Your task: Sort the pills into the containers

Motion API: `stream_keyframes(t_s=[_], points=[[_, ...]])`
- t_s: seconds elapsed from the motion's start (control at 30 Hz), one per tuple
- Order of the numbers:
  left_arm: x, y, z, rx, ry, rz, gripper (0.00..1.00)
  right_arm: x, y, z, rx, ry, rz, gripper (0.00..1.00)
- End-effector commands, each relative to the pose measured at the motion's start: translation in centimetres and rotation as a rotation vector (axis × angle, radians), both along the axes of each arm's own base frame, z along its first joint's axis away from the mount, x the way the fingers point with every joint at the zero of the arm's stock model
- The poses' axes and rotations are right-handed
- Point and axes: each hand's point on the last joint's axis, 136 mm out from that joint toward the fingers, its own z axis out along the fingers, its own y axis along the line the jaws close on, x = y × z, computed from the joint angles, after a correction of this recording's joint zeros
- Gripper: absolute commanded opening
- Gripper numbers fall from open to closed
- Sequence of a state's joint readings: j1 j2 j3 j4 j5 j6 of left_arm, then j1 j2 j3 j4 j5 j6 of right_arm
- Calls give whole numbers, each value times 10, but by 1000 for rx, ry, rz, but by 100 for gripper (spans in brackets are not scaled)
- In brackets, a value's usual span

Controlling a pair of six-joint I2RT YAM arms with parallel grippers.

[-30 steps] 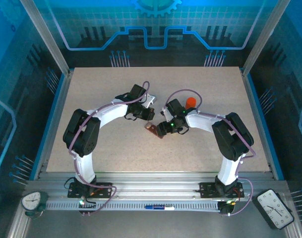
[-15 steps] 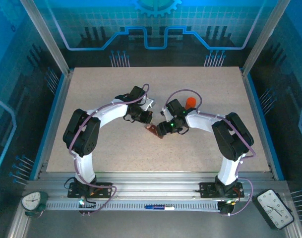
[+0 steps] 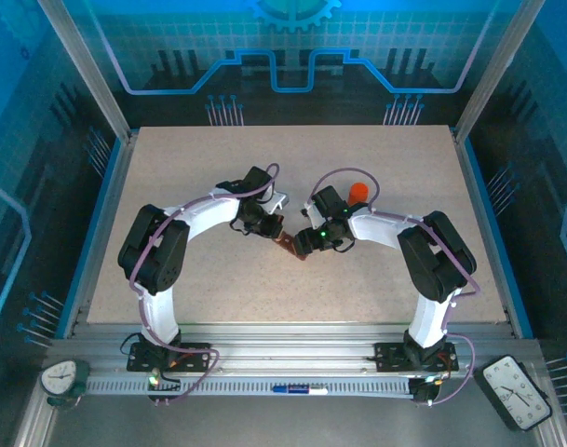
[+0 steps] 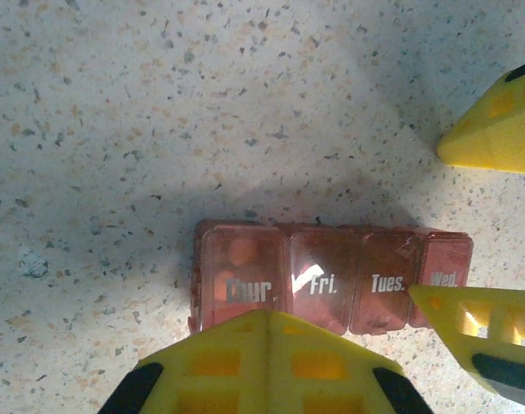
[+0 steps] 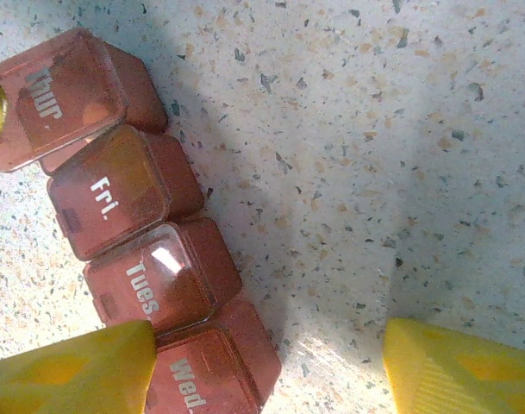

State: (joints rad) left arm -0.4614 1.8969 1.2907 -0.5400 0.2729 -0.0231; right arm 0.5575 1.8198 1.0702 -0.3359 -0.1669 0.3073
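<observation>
Hovering over the containers [image 4: 331, 280], the left tool [image 4: 338, 302] was slightly parted, the right tool [image 5: 269, 326] spread, both empty; only the Thur. compartment [image 4: 242, 276] showed pills [image 4: 238, 252], so sorting seemed barely begun.

A: How do the arms look?
B: left arm [image 3: 199, 207] and right arm [image 3: 387, 223] match: white links, black joint housings.
A: Cabling?
B: lilac cables [image 3: 344, 172] loop outside the links. Green LED [image 3: 322, 235] lit on the right wrist.
A: Ends?
B: right gripper's fingers [image 5: 452, 366] are yellow wedges with recessed pockets. left gripper's fingers [image 4: 262, 362] are yellow with recessed pockets and black corners.
</observation>
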Motion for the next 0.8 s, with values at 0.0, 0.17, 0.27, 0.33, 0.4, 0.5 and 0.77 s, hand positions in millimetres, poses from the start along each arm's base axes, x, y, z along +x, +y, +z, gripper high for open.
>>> stream_keyframes(t_s=[0.0,0.17,0.27,0.33,0.4,0.5,0.77], points=[[-9,5,-2,22,11,-14,0,-12,-10,-23,-55,57,-11,70],[-10,5,-9,26,23,-12,0,-13,-11,-25,-53,61,-13,70],[-10,5,-13,28,29,-11,0,-13,-11,-25,-53,62,-14,70],[-11,5,-16,29,37,-10,0,-12,-11,-25,-52,63,-12,70],[-11,5,-18,30,44,-10,0,-13,-12,-26,-51,68,-14,70],[-12,5,-23,35,52,-11,0,-12,-12,-26,-49,70,-14,69],[-15,6,-33,44,72,-8,0,-13,-13,-29,-49,80,-15,69]])
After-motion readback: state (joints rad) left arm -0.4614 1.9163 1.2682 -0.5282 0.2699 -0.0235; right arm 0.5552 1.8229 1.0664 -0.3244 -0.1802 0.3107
